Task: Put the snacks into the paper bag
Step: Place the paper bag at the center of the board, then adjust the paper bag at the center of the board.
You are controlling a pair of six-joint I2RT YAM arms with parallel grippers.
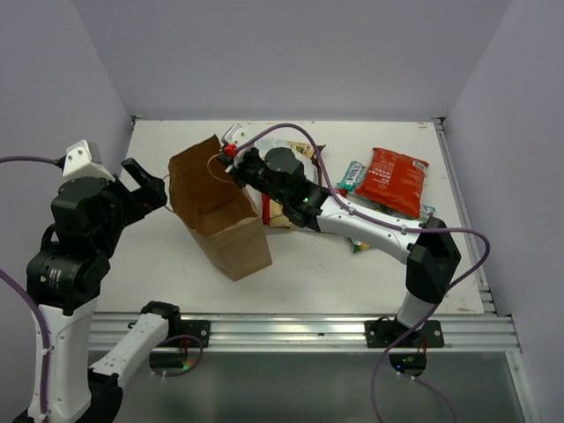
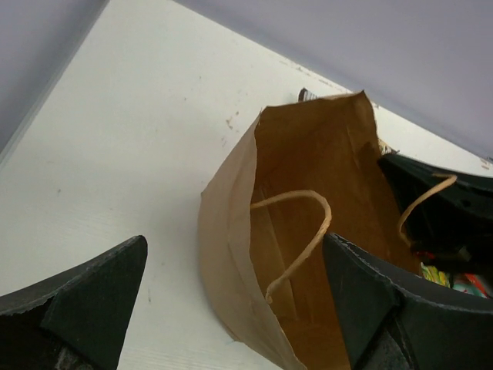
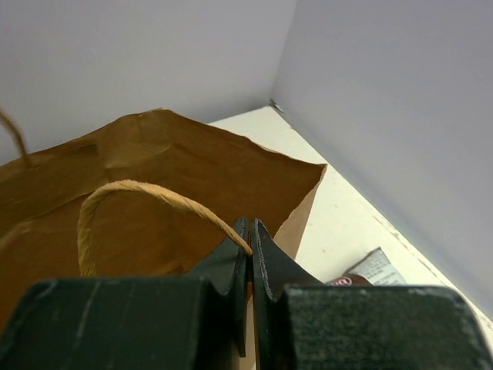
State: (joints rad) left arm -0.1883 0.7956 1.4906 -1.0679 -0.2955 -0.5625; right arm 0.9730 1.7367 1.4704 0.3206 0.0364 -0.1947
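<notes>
Two arms work around one landmark, the paper bag, which stands tilted on the white table with its mouth open to the far left. I judge the step in hand to be readying the bag, holding its mouth open, with no packet picked up yet.

The snacks all lie to the right of the bag: some just beside it under the right arm, a red packet well apart from it, and a small teal packet between the two.

The right gripper is at the bag's far right rim, its jaws pressed together where the twisted handle runs in between them. The left gripper hangs just left of the bag, jaws spread wide, holding nothing.

Next, one arm must steady the bag while the other fetches a packet.
</notes>
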